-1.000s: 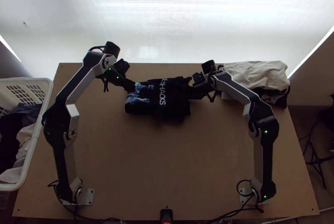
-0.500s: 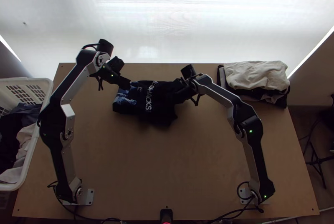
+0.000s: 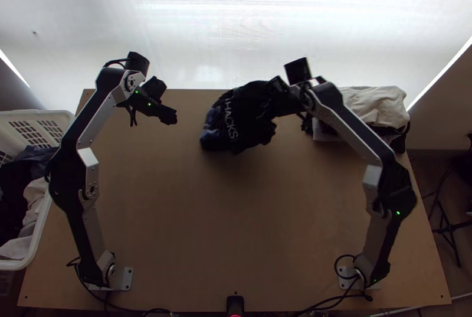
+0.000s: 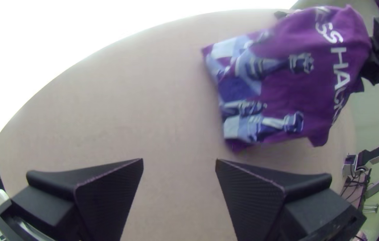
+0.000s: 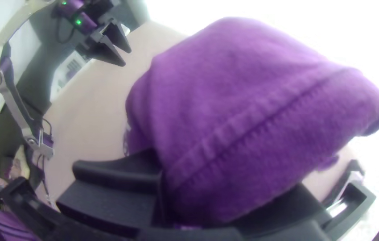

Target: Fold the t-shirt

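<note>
The dark t-shirt [image 3: 242, 119], a folded bundle with white lettering, hangs from my right gripper [image 3: 272, 100] above the table's far middle. In the left wrist view the t-shirt [image 4: 287, 80] looks purple, its printed side facing the camera. The right wrist view has my right gripper [image 5: 198, 196] shut on one hemmed end of the t-shirt [image 5: 243, 98], cloth bulging up between its fingers. My left gripper [image 3: 171, 117] stands apart, left of the cloth near the far left of the table. In its wrist view, my left gripper [image 4: 179, 163] is open with nothing between the fingers.
A pile of folded clothes [image 3: 371, 107], light cloth on top, lies at the table's far right, behind the right forearm. A white basket [image 3: 71, 134] of clothes stands at the left edge. Bare tabletop [image 3: 230, 228] stretches between the arm bases.
The t-shirt, first drawn left, has swung to the right and up off the table with my right gripper. My left gripper has drawn slightly left, and the cloth has come away from beside it.
</note>
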You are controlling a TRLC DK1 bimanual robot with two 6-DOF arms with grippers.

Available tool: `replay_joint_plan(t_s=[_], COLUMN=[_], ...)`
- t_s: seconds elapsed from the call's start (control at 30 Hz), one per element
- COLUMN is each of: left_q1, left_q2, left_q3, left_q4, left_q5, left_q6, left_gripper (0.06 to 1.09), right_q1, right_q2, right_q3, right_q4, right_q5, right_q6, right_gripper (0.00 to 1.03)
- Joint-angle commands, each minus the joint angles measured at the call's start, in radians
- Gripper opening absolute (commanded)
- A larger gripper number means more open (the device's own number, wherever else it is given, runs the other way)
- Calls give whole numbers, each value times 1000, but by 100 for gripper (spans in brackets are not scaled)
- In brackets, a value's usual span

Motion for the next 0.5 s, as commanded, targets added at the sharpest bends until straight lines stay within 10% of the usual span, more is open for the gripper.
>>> replay_joint_plan(t_s=[0.0,0.23,0.47], left_q1=[-7,-45,-51], left_q2=[-8,-13,-19], left_q3=[1,1,1], left_q4=[2,19,27], left_q5=[2,33,34], left_q6=[1,-2,-2], left_gripper=[86,86,86], right_q1=[-61,-182,-473], right_q2=[-222,-428,-415], right_q3=[-39,-197,-139], right_q4=[-41,178,185], right_q5=[129,298,118], right_q6=[-174,-378,-469], right_gripper=[3,3,3])
